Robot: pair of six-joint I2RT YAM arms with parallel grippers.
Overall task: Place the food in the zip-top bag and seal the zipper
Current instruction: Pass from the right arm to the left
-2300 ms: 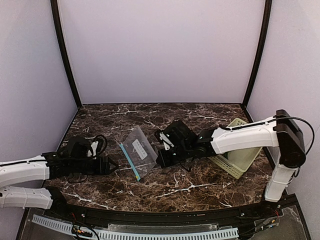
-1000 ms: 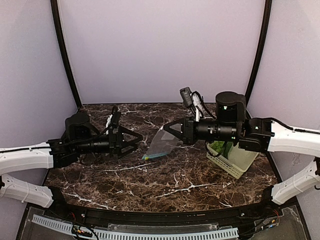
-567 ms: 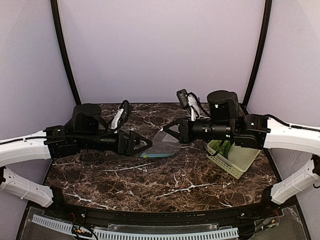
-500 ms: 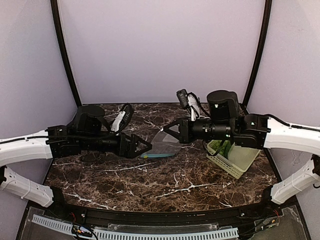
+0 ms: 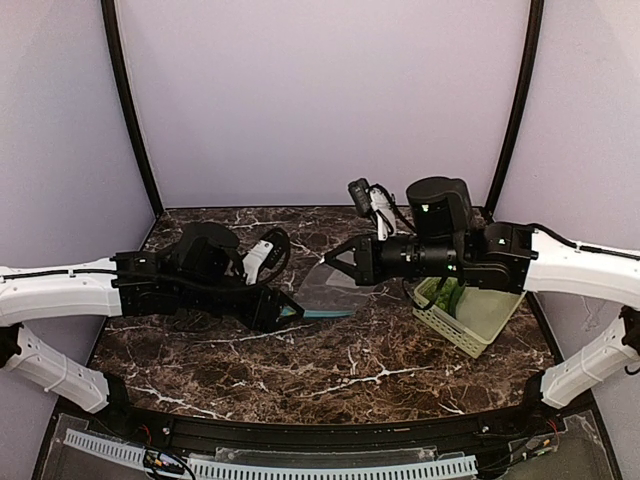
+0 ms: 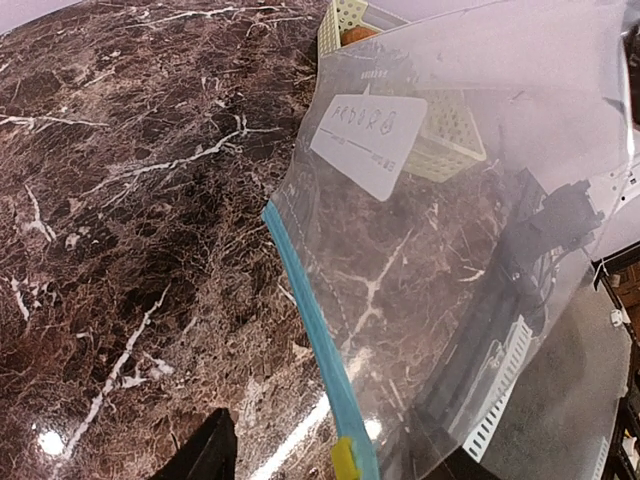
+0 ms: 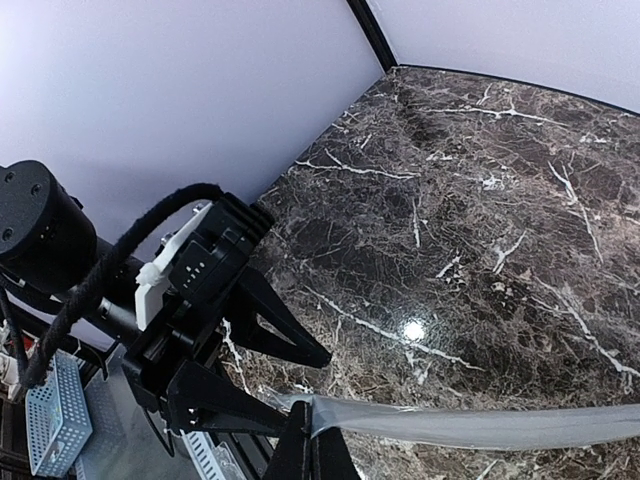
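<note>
- The right gripper point(image 5: 332, 263) is pressed together on an upper corner of the clear rectangular plastic zip-top bag point(image 5: 325, 288). It holds the bag lifted over the middle of the dark brown marble-patterned table point(image 5: 350, 370).
- The bag hangs slanted, with its narrow teal-blue zipper strip point(image 5: 322, 314) along the low edge at 6 o'clock. Whether that edge touches the table cannot be told.
- The left gripper point(image 5: 288, 311) sits at the bag's 8 o'clock, just beside the end of the strip. Its fingers are spread and clasp nothing.
- In the left wrist view a small yellow-green slider tab point(image 6: 343, 458) sits on the strip near the fingers. A white printed label point(image 6: 368, 140) shows on the bag's face.
- The pale green slotted plastic basket point(image 5: 480, 322) stands at 3 o'clock of the bag, apart from it.
- The bright green lumpy vegetable point(image 5: 446, 293) and the brown-orange oval food item point(image 6: 358, 35) both lie in the basket, outside the bag.
</note>
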